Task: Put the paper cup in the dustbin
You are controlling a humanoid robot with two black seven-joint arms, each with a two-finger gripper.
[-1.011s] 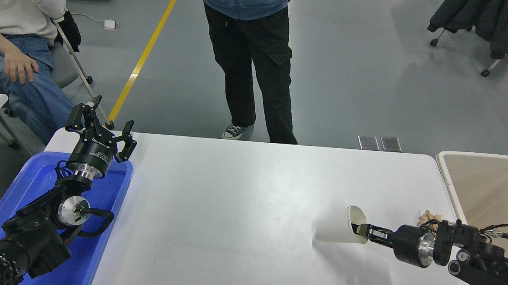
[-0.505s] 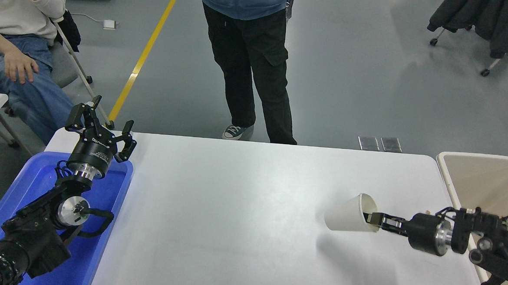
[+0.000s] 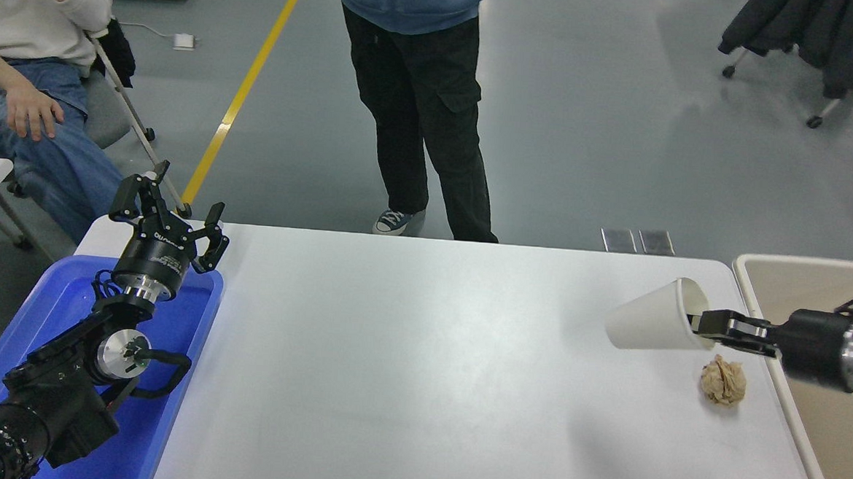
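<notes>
My right gripper (image 3: pixel 701 324) is shut on the rim of the paper cup (image 3: pixel 652 326). The off-white cup lies on its side in the air above the table's right part, its mouth turned right toward the gripper. The beige dustbin (image 3: pixel 748 293) stands just past the table's right edge, and my right arm reaches in over it. My left gripper (image 3: pixel 169 211) is open and parked at the lower left, above the blue tray.
A crumpled brown paper ball (image 3: pixel 723 381) lies on the white table (image 3: pixel 406 355) just below the held cup. A blue tray (image 3: pixel 65 301) sits at the left edge. One person stands at the far side; another sits at the far left.
My right gripper has lifted the paper cup up and to the right, toward the dustbin. The arm has drawn back right and uncovered the brown paper ball. The left arm has not moved.
</notes>
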